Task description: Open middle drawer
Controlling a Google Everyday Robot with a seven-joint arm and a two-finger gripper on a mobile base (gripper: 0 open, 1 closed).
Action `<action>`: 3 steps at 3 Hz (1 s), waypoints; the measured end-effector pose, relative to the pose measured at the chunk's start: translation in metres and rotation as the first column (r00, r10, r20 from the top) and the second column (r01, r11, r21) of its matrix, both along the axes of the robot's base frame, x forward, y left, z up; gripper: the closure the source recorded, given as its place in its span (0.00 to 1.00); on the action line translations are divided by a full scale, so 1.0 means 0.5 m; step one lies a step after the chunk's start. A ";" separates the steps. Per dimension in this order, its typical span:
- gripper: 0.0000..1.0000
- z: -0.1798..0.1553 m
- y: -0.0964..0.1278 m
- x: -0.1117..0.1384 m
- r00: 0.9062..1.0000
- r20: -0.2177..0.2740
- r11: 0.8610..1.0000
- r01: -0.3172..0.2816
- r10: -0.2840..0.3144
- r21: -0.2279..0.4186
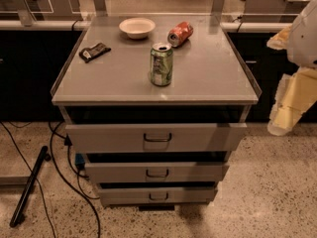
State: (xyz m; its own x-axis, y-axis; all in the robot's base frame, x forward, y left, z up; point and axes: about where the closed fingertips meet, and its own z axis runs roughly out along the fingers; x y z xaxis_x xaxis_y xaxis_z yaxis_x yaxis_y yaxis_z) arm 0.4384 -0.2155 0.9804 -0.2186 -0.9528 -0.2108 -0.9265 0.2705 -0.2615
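The gripper (284, 117) hangs at the far right edge of our view, beside the cabinet's right flank and well above the top drawer (109, 138). It is open. It holds nothing that we can see.

Now the target. The middle drawer (114, 173) sits between that taller top drawer and the slimmer bottom drawer (119, 196), with its small dark handle (157, 173) dead centre on the front. Here's the relation that matters: the handle lies to the left of the gripper and lower down, well apart from it, round the cabinet's front corner. The bar runs level, side to side across the drawer front, and the drawer's travel is straight out toward us.

So we judge the arm has to swing left and drop, then face the front squarely before any pull begins. The top drawer juts out above the middle one, which we reckon could crowd an approach from above, so coming in low looks safer.

On the worktop (213, 78) a green can (161, 64) stands upright, and an orange can (180, 33) lies on its side. A hard tug might rattle both.
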 end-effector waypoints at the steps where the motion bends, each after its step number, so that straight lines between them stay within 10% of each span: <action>1: 0.00 0.000 0.000 0.000 1.000 0.000 1.000 0.000 0.000 0.000; 3: 0.00 -0.095 -0.007 -0.035 0.999 -0.023 0.998 0.032 -0.031 0.048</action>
State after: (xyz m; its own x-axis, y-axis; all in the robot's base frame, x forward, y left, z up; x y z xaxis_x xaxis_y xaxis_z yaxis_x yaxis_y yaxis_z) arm 0.4207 -0.2191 0.9327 -0.2538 -0.9341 -0.2512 -0.9226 0.3118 -0.2271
